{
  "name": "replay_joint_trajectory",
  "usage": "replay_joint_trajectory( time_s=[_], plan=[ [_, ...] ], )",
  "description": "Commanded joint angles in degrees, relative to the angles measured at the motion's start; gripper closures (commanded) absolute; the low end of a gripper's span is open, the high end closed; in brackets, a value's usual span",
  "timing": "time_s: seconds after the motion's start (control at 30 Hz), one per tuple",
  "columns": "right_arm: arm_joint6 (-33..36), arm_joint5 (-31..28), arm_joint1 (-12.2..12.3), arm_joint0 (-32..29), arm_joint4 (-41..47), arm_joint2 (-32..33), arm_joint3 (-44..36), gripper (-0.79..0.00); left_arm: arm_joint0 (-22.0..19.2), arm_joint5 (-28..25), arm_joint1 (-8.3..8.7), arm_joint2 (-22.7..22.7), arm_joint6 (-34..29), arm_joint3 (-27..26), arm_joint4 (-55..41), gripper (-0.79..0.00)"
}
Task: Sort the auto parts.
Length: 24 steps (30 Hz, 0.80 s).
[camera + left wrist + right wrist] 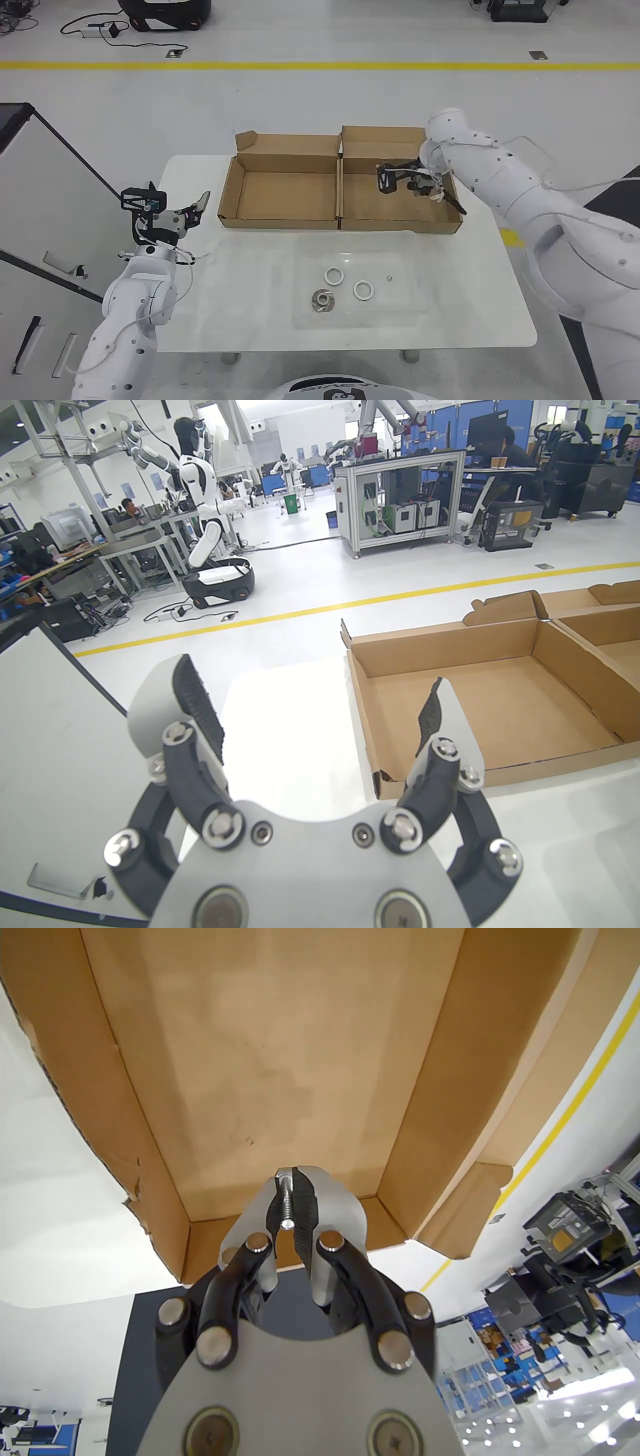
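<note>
My right gripper (289, 1178) is shut on a threaded metal bolt (286, 1204), held lengthwise between the black pads. It hangs inside the right cardboard box (300, 1053), near the end wall; in the top view the right gripper (434, 192) is over that box (352, 205). My left gripper (311, 670) stands open with nothing in it, above the table's left edge beside the left cardboard box (505, 705). In the top view the left gripper (192, 212) is left of that bare box (285, 196). On the table's front lie two white rings (333, 274) (363, 291) and a metal hub (321, 300).
A tiny part (389, 277) lies to the right of the rings. The white table (470, 290) has free room in front of the boxes. A slanted white panel (40, 190) stands off the table's left side.
</note>
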Motion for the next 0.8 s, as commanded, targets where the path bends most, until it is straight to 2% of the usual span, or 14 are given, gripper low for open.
replay_joint_trajectory(
  time_s=[0.0, 0.77],
  plan=[
    [-0.3, 0.0, -0.3, -0.4, -0.7, 0.0, 1.0, 0.0, 0.0, 0.0, 0.0, 0.0, 0.0, 0.0, 0.0, -0.785],
    [-16.7, 0.0, -5.5, -2.4, -14.7, 0.0, 15.7, 0.0, 0.0, 0.0, 0.0, 0.0, 0.0, 0.0, 0.0, -0.785]
  ],
)
